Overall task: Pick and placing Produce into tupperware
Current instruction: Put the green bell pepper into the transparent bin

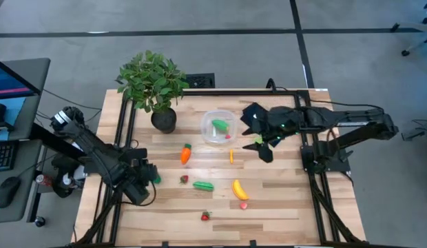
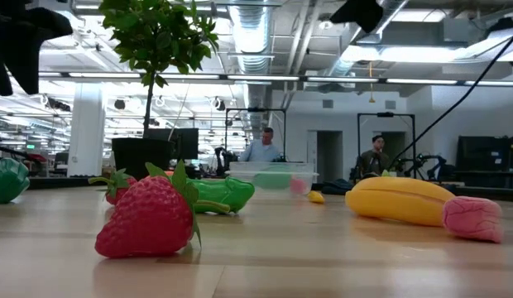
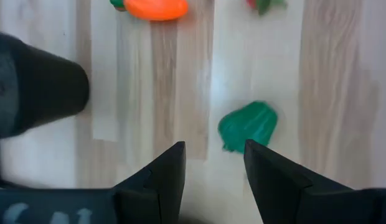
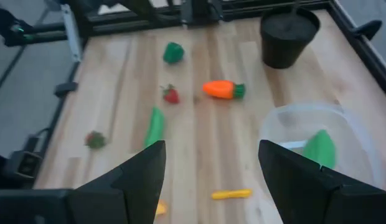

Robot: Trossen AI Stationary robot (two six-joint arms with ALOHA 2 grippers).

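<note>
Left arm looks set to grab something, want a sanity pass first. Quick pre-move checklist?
1. Left gripper empty, fingers apart: ok.
2. Target in line: the green piece lies on the table just ahead of the left fingers, slightly off to one side, not between them: not ok yet.
3. Nothing crowding the target: carrot and plant pot sit apart from it: ok.
4. Tupperware upright with room left; it holds a green piece and something small and red: ok.
5. Right gripper open, empty, hanging beside the tupperware; whether it blocks the drop path: cannot tell.
</note>
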